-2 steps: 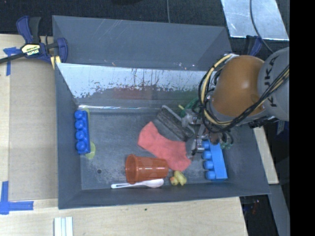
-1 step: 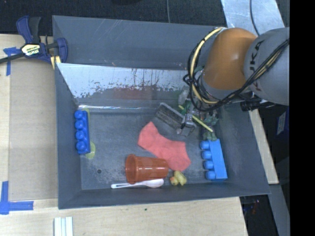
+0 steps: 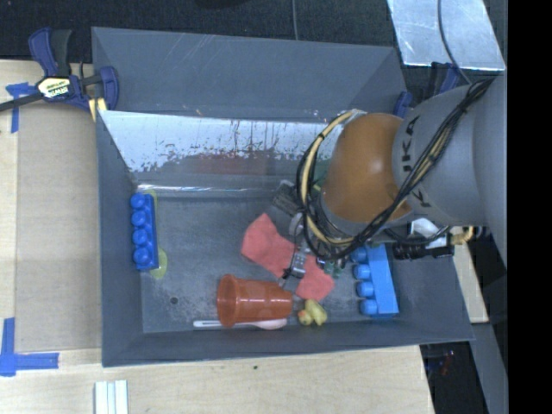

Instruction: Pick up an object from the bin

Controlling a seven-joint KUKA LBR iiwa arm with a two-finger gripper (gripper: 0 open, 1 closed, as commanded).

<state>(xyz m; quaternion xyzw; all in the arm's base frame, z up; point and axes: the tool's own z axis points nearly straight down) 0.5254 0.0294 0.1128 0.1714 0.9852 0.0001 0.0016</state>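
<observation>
Where the gripper (image 3: 297,270) hangs over the crumpled pink cloth (image 3: 261,241) at the centre of the bin (image 3: 121,257), just beside the toppled orange cup (image 3: 250,300), its released-or-clenched state cannot be told.

Bin (image 3: 216,76): studded strip (image 3: 142,231) along left wall. Crumpled cloth (image 3: 264,241) mid-floor, hand (image 3: 297,268) over its right part. Cup (image 3: 250,300) on its side at front, just before cloth. Small toy (image 3: 312,316) just right of cup. Studded block (image 3: 377,281) by right wall.
</observation>
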